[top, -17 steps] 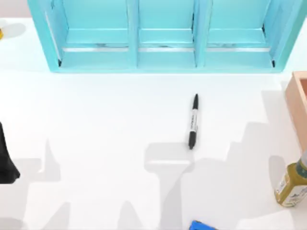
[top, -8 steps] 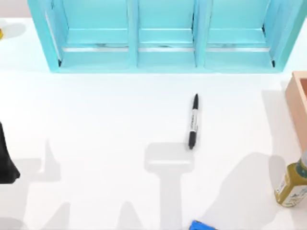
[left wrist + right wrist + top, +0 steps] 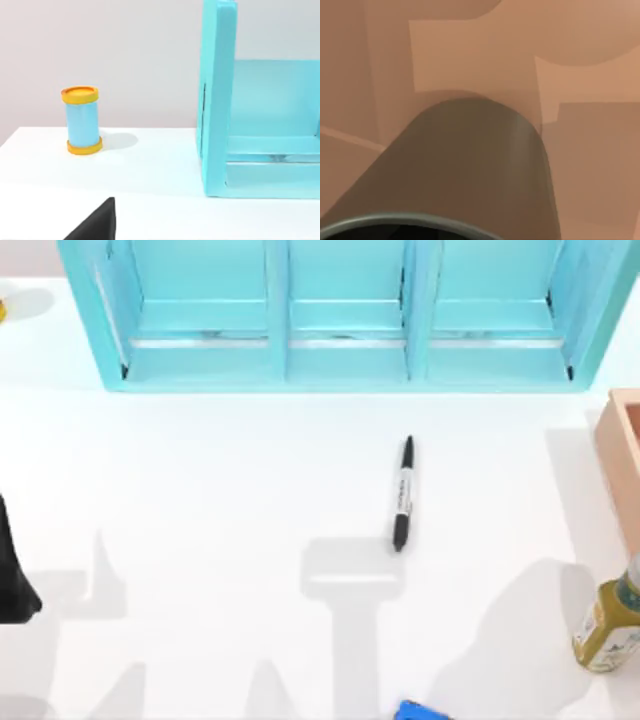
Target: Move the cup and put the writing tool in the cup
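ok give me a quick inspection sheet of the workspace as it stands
surface: plain white table, shadows across it
job's things: slim black marker pen with a white-grey label band lying flat mid-table; dark olive-grey cylindrical cup close to the right wrist camera, against a tan wooden surface
clutter: yellow-green labelled bottle and small blue object at the right and near edges; blue cylinder with orange ends upright
grippers: dark part of the left arm at the table's left edge
cables: nothing seen
surroundings: turquoise three-bay shelf at the back; tan wooden box at right
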